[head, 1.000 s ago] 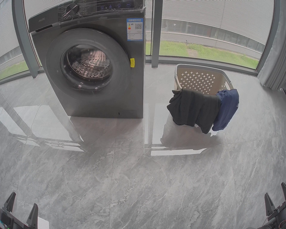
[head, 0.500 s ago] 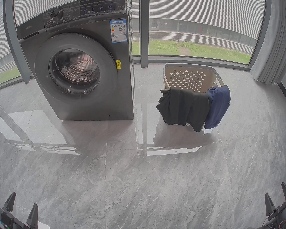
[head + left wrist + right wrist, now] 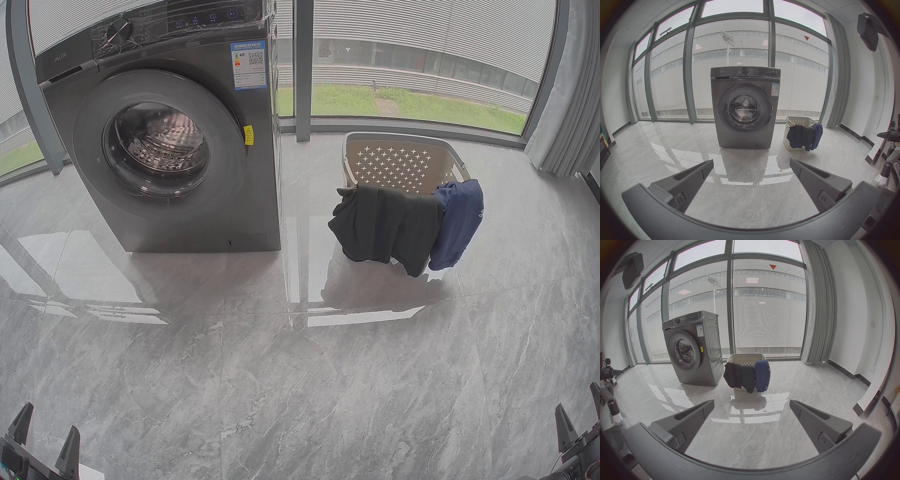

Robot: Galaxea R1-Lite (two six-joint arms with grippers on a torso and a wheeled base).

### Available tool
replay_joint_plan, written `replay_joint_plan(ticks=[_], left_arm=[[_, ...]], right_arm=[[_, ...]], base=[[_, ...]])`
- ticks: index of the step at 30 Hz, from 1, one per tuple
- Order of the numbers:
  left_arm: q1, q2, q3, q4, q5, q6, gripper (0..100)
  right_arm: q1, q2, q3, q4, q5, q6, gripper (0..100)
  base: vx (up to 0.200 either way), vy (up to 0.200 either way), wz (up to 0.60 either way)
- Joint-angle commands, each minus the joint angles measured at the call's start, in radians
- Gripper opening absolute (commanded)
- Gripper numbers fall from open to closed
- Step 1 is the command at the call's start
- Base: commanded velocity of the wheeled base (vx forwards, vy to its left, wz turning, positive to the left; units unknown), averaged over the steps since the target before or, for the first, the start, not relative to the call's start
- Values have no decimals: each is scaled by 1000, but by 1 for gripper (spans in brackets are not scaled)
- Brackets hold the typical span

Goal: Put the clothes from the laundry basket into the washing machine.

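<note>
Nearest of all, the left gripper [image 3: 49,419] is sitting low at the near left corner of the scene, its two dark fingers spread apart with nothing between them. The right gripper [image 3: 576,397] is sitting at the near right corner, its fingers likewise parted and holding nothing. Both are hovering over the glossy grey tiled floor [image 3: 300,387], well apart from the laundry.

Farther out, to the right of centre, the laundry basket [image 3: 400,164] is standing upright on the floor, a pale plastic one with star-shaped holes in its walls. Two garments are hanging over its near rim: a dark shirt [image 3: 381,228] is draping down the near wall, and a blue garment [image 3: 459,219] is hanging just to its right, touching it (how much of either is lying inside the basket cannot be told).

To the left of the basket, and apart from it, the washing machine [image 3: 187,144] is standing with its round door facing near, the drum showing through the middle.

Beyond both, tall windows [image 3: 425,69] are running across the far side, and a grey curtain [image 3: 562,112] is hanging at the far right.
</note>
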State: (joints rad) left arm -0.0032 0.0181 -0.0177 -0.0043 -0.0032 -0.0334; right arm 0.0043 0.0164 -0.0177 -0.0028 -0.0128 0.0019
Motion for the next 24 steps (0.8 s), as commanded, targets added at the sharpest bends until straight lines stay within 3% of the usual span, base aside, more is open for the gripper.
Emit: replay_joint_plan(ticks=[1, 14, 24], left_arm=[[0, -18, 18, 0, 0, 0, 100], [0, -18, 18, 0, 0, -2, 100], [0, -18, 18, 0, 0, -3, 100]], right_arm=[[0, -10, 18, 0, 0, 0, 100], [0, -10, 18, 0, 0, 0, 100], [0, -10, 18, 0, -1, 0, 100]], base=[[0, -200, 0], [0, -15, 0], [200, 0, 0]])
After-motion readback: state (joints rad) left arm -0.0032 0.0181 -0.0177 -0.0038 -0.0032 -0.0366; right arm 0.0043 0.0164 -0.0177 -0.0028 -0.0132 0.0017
